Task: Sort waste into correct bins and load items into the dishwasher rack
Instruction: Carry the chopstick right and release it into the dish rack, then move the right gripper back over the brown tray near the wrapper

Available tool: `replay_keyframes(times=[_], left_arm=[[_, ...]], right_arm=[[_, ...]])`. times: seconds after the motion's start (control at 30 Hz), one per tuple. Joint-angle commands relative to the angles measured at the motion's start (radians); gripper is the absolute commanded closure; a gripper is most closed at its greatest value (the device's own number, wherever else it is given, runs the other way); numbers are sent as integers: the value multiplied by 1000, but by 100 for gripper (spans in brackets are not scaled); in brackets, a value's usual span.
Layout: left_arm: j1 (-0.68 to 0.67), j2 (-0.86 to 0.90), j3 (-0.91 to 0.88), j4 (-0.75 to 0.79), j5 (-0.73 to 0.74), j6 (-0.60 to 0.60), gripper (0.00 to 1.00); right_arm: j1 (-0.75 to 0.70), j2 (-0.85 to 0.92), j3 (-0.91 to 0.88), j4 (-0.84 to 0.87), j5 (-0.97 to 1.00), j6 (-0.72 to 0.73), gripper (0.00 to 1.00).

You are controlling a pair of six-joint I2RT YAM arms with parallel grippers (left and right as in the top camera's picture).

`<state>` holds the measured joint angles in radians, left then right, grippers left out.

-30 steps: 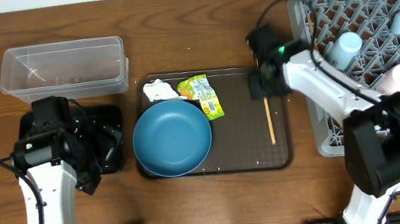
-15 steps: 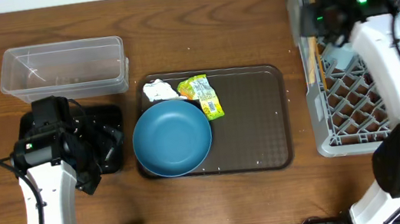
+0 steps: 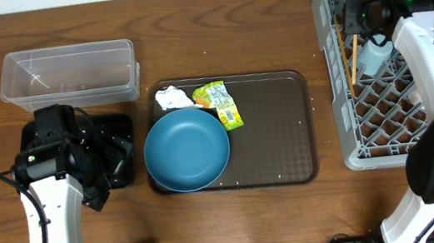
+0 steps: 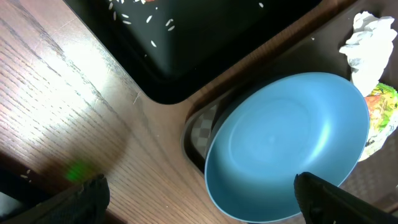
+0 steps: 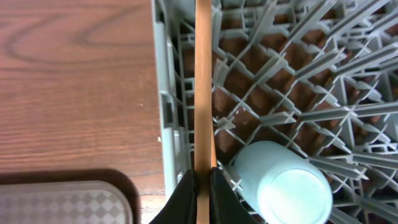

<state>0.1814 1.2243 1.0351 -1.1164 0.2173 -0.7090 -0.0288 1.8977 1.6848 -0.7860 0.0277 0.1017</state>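
One green-and-yellow wrapper [image 3: 221, 104], lettering unreadable

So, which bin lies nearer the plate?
The black tray, with rice grains in it: it sits right beside the brown tray holding the plate. The clear tub stands farther back.

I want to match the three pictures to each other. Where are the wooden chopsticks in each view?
Overhead: the chopsticks are at upper right, over the left part of the grey rack.
Left wrist: not in it.
Right wrist: a vertical strip up the middle, pinched by the right claw at the bottom.
Shared landmark: the brown tray, centre in overhead, bottom left in right wrist, under the blue plate in left wrist.
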Motion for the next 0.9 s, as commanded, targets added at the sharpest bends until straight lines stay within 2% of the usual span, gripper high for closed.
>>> replay_keyframes(times=[0.0, 0.07, 0.13, 0.23, 0.3, 0.33, 0.4, 0.6, 0.73, 0.77, 0.87], left_arm=[[-2, 3, 16, -1, -13, 6, 2], [-2, 3, 16, -1, -13, 6, 2], [-2, 3, 16, -1, -13, 6, 2], [-2, 3, 16, -1, -13, 6, 2], [-2, 3, 16, -1, -13, 6, 2], [-2, 3, 16, -1, -13, 6, 2], [-2, 3, 16, -1, -13, 6, 2], [-2, 3, 16, -1, -13, 6, 2], [-2, 3, 16, -1, -13, 6, 2], [-2, 3, 16, -1, -13, 6, 2], [-2, 3, 16, -1, -13, 6, 2]], right_arm=[[2, 48, 7, 10, 37, -14, 92], [4, 58, 7, 14, 36, -14, 91], [4, 60, 7, 15, 37, -14, 79], [4, 59, 8, 12, 36, -14, 54], [4, 56, 14, 11, 36, -13, 24], [4, 56, 21, 3, 36, -13, 14], [6, 51, 47, -32, 22, -6, 11], [43, 13, 124, -129, -126, 17, 9], [114, -13, 135, -162, -296, 16, 5], [148, -14, 135, -174, -316, 16, 2], [226, -8, 125, -190, -303, 15, 1]])
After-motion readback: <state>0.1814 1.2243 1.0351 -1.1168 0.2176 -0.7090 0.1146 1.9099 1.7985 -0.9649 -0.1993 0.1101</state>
